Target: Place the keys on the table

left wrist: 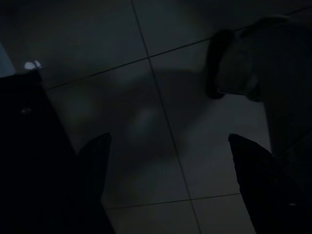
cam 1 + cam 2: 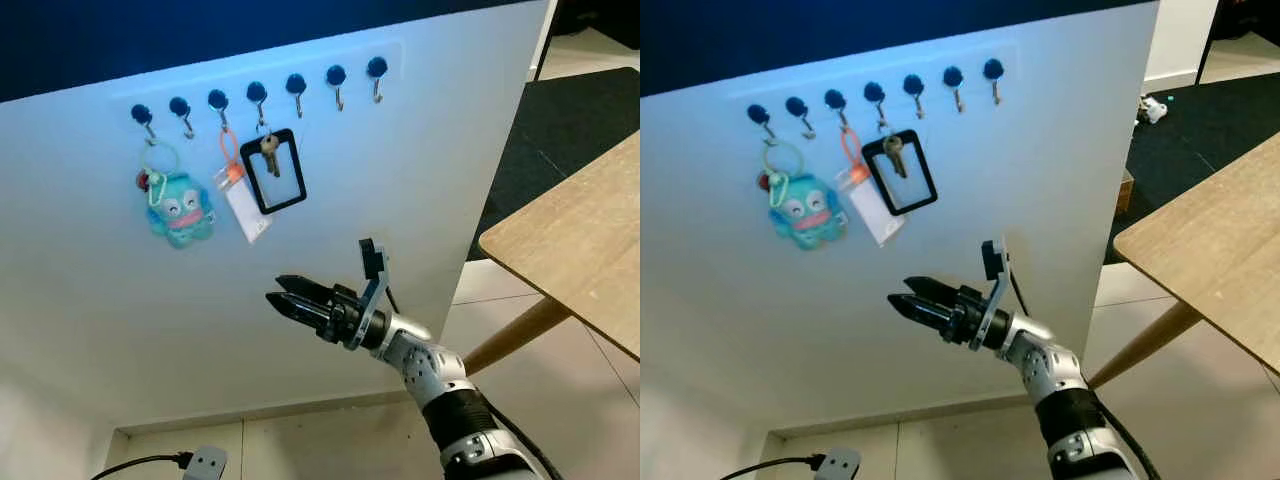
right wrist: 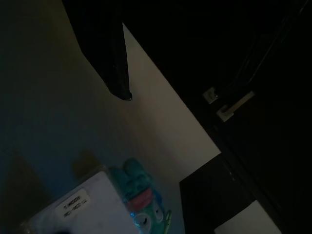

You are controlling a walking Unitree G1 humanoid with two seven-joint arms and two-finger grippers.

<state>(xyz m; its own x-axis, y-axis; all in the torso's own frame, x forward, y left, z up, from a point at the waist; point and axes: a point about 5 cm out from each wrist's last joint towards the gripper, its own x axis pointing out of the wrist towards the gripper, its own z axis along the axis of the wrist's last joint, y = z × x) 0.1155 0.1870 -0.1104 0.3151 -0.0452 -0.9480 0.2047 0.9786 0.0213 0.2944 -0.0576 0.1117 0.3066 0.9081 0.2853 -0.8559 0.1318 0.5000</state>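
Keys (image 2: 269,152) are hung on a wall hook (image 2: 257,94), inside a black strap loop. Right claw (image 2: 282,294) is held below them, fingers narrowly parted, empty. Tabletop (image 2: 585,240) is seen well right.

Your keys (image 2: 269,152) hang on the fourth hook from the left, a brass-coloured key dangling inside a black rectangular loop, flat against the white wall. Your wooden table (image 2: 585,243) stands well apart, right.
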